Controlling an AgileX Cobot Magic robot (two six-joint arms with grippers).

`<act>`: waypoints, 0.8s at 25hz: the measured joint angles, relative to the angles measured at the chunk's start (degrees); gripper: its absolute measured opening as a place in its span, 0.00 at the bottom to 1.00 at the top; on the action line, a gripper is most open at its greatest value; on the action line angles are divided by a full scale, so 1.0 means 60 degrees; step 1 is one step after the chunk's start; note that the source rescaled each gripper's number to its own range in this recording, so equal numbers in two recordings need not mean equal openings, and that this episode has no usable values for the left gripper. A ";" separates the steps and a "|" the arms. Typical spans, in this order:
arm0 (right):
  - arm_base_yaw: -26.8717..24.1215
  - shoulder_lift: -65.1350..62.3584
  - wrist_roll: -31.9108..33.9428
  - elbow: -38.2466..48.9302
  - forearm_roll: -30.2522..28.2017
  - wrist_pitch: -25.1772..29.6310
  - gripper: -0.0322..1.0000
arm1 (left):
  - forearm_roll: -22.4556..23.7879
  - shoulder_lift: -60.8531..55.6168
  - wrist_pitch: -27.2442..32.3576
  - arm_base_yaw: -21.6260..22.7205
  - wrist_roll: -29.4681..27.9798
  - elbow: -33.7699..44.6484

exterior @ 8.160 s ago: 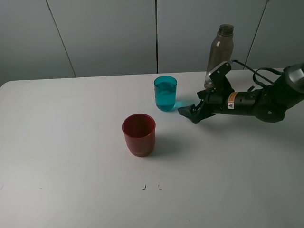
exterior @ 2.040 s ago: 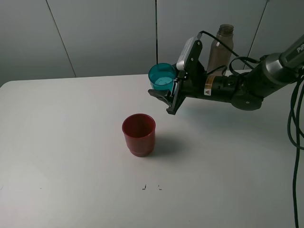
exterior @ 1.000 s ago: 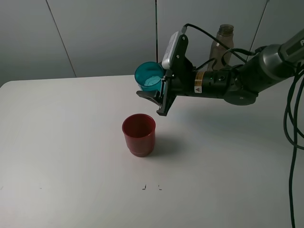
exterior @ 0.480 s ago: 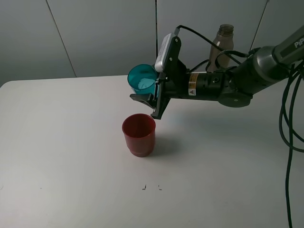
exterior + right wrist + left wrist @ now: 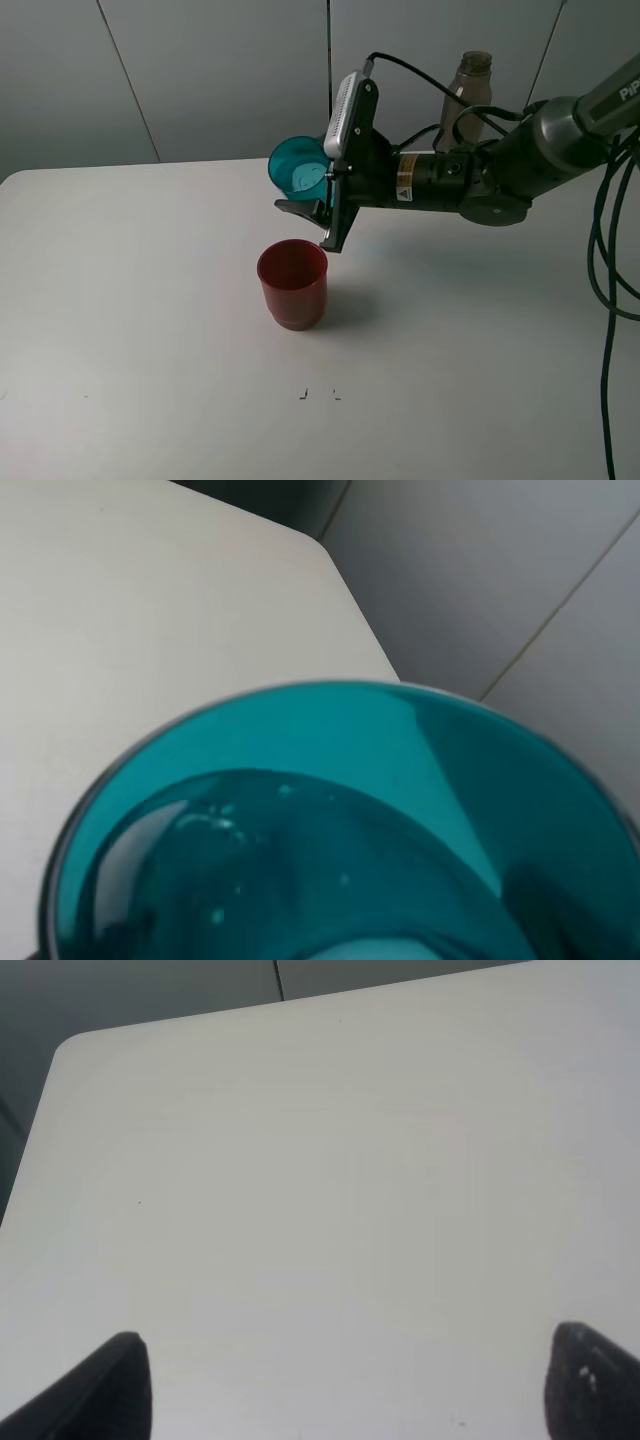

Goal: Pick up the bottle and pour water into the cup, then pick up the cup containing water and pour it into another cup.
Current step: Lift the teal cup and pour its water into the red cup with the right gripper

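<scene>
My right gripper [image 5: 308,208] is shut on the teal-blue cup [image 5: 297,168] and holds it in the air, tilted with its mouth toward the left. It hangs above and just behind the dark red cup [image 5: 292,283], which stands upright on the white table [image 5: 150,300]. In the right wrist view the teal cup [image 5: 330,780] fills the picture, with water and small bubbles inside. The grey-brown bottle [image 5: 467,88] stands at the back right, behind my right arm. My left gripper [image 5: 350,1400] is open and empty over bare table; its dark fingertips [image 5: 115,1385] sit far apart.
Grey wall panels [image 5: 220,70] rise behind the table's far edge. Black cables [image 5: 615,230] hang at the right side. Two small dark marks [image 5: 318,393] lie on the table in front of the red cup. The table's rounded corner [image 5: 70,1050] shows in the left wrist view.
My right gripper has carried the teal cup up and to the left, to above the red cup, and tilted it further. The red cup and the bottle have not moved.
</scene>
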 joint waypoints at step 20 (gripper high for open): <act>0.0016 0.0000 -0.3008 0.0000 0.0128 0.0020 0.08 | 0.0000 0.0000 0.0000 0.0000 0.0000 0.0000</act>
